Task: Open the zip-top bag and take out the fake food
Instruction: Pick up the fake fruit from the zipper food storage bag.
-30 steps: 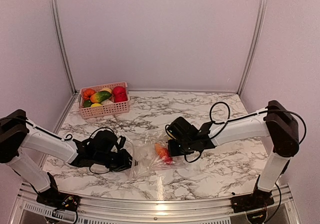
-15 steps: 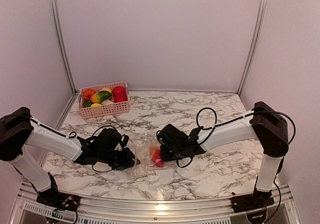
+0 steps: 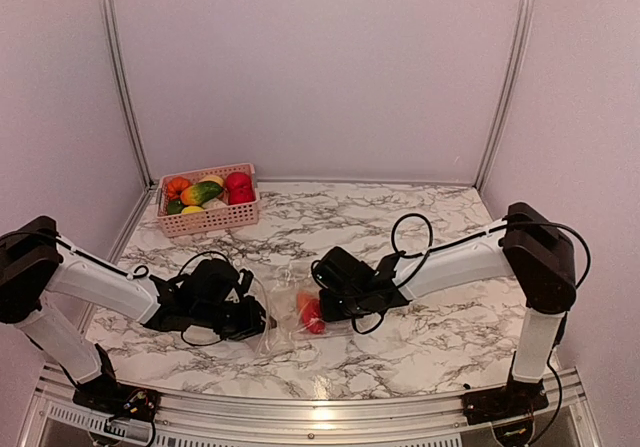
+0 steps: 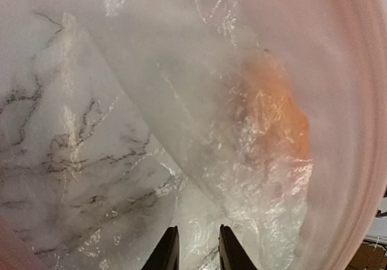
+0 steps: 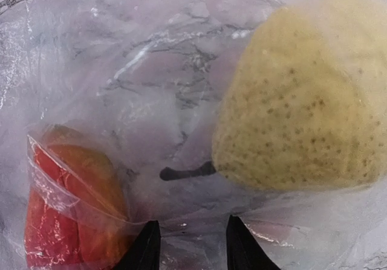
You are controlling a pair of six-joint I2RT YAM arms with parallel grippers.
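The zip-top bag (image 3: 283, 319) lies crumpled on the marble table between my two grippers. Red and orange fake food (image 3: 311, 313) shows through its right half. My left gripper (image 3: 258, 319) sits at the bag's left edge. In the left wrist view it (image 4: 196, 249) stands open by a narrow gap, with bag film (image 4: 199, 131) and a blurred orange piece (image 4: 272, 125) ahead. My right gripper (image 3: 319, 305) presses at the bag's right side. In the right wrist view it (image 5: 190, 243) is open over the film (image 5: 151, 58), between a red-orange piece (image 5: 66, 209) and a speckled cream-yellow fruit (image 5: 302, 101).
A pink slatted basket (image 3: 210, 223) holding several toy fruits and vegetables stands at the back left. Bare marble table (image 3: 430, 337) stretches to the right of the bag. Metal frame posts (image 3: 118, 77) and pale walls close in the back and sides.
My right gripper has slid left against the bag, bunching it up, and its jaws have widened. My left gripper has barely moved.
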